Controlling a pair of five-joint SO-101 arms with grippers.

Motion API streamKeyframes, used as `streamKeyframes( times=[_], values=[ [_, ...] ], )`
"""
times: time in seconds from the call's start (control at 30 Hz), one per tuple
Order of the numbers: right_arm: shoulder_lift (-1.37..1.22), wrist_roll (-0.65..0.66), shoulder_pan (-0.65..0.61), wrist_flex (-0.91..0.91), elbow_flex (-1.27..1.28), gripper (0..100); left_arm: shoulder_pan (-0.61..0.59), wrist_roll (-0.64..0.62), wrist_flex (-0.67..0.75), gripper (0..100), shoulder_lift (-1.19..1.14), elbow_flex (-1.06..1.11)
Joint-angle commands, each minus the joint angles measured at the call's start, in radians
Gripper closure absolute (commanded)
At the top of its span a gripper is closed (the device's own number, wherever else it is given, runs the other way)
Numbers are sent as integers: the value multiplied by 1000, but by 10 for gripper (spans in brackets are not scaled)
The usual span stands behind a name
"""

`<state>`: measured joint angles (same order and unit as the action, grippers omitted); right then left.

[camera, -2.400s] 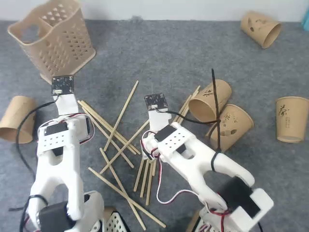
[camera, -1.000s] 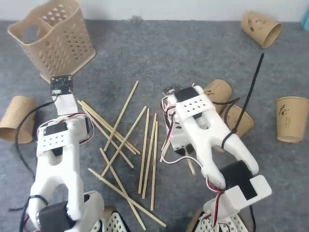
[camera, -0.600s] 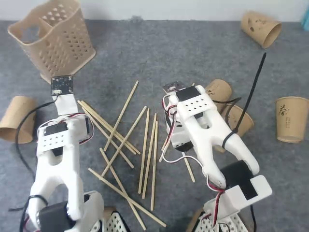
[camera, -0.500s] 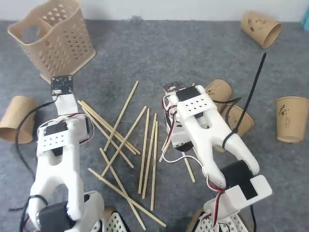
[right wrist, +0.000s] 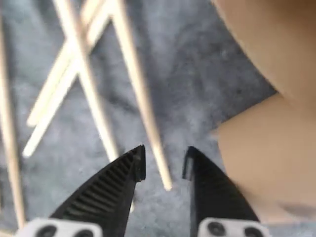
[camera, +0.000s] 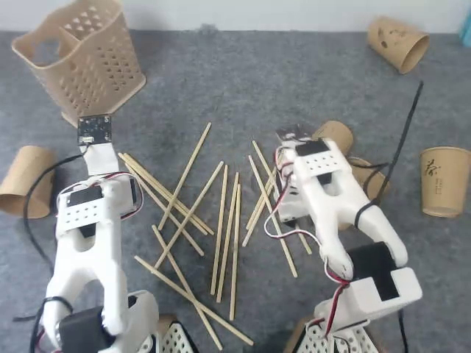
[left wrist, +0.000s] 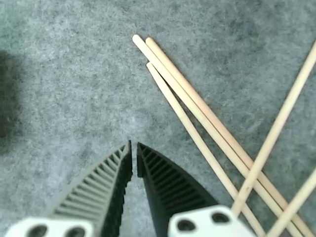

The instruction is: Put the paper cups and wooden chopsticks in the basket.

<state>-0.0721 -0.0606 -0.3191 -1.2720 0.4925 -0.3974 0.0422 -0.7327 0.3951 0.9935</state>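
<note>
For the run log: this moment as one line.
left gripper shut, empty | right gripper open above a chopstick end | paper cup beside it

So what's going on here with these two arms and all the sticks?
Two robot arms are working over a grey mat. The right gripper is open, low over a chopstick whose end lies between its fingers, next to a paper cup. The left gripper is shut and empty beside other chopsticks. Cups and chopsticks lie scattered outside the basket.

Smooth wooden chopsticks (camera: 235, 241), matt fuzzy carpet (camera: 294, 73)
</note>
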Motion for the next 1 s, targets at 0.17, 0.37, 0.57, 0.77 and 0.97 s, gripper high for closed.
streamKeyframes(
  times=[0.17,0.37,0.57,0.77,0.97],
  values=[
    [18,11,15,85,75,867,-2,12,15,988,5,-41],
    [59,2,-48,-65,48,809,-2,14,15,988,5,-41],
    [117,3,-64,-51,157,863,-3,15,15,988,5,-41],
    [120,23,30,114,296,865,-3,15,15,988,5,-41],
    [107,68,41,130,305,866,-2,15,15,988,5,-41]
  ],
)
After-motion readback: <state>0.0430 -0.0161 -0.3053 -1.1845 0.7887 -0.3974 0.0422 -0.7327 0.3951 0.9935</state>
